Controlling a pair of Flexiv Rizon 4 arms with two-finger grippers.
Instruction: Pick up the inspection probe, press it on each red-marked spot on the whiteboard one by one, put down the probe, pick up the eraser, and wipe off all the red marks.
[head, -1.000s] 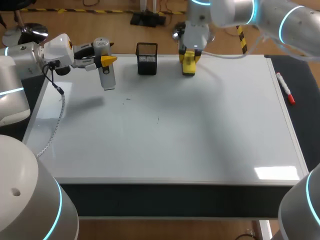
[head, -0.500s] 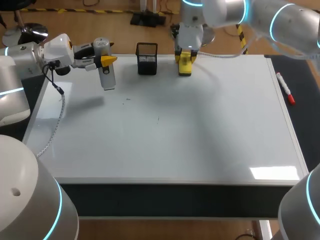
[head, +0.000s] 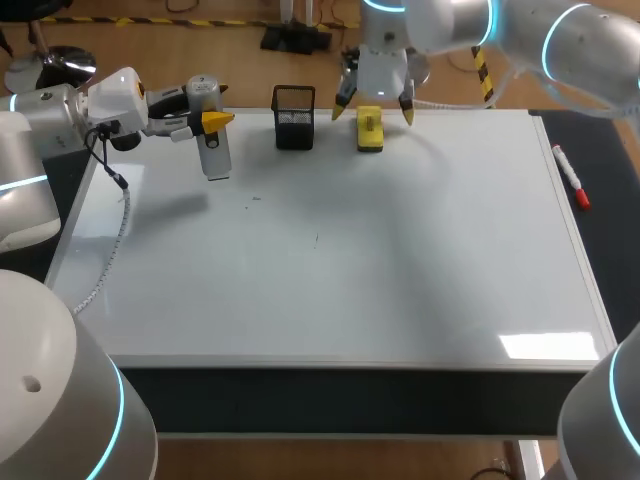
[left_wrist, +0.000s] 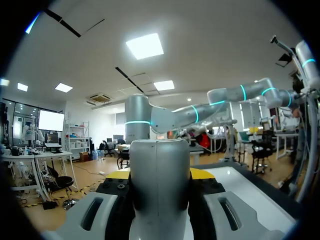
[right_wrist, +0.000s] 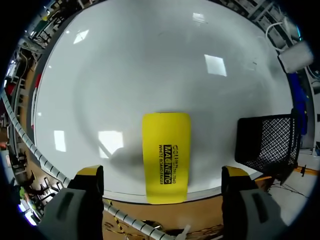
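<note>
My left gripper (head: 212, 121) hangs over the far left corner of the whiteboard (head: 380, 260), and its jaws are clamped on the inspection probe (head: 212, 150), a grey cylinder with a silvery cap; the probe stands nearly upright, its lower end pointing down at the board, and its soft shadow falls on the white surface a little apart from it. In my left wrist view the probe (left_wrist: 160, 185) fills the space between the two fingers of the left gripper (left_wrist: 160, 173), with a sliver of yellow tip showing on either side of it; a corner of the whiteboard (left_wrist: 250, 195) lies beyond.

My right gripper (head: 373, 108) hovers at the far edge of the board, right above the eraser (head: 370, 130); its jaws are spread wide, one yellow tip on each side of the eraser, and neither touches it. The eraser is a yellow block lying flat on the board, just beside the black mesh basket (head: 294, 117), which stands between my two grippers. From my right wrist the eraser (right_wrist: 166, 150) lies lengthwise between the fingers (right_wrist: 87, 180) of the right gripper (right_wrist: 162, 175), with bare whiteboard (right_wrist: 150, 65) on both sides of it, and the basket (right_wrist: 267, 145) stands next to one finger.

A red marker (head: 571, 177) lies at the board's right edge, well apart from both grippers; a couple of tiny specks (head: 255, 198) show on the board, too small for me to tell their colour.
</note>
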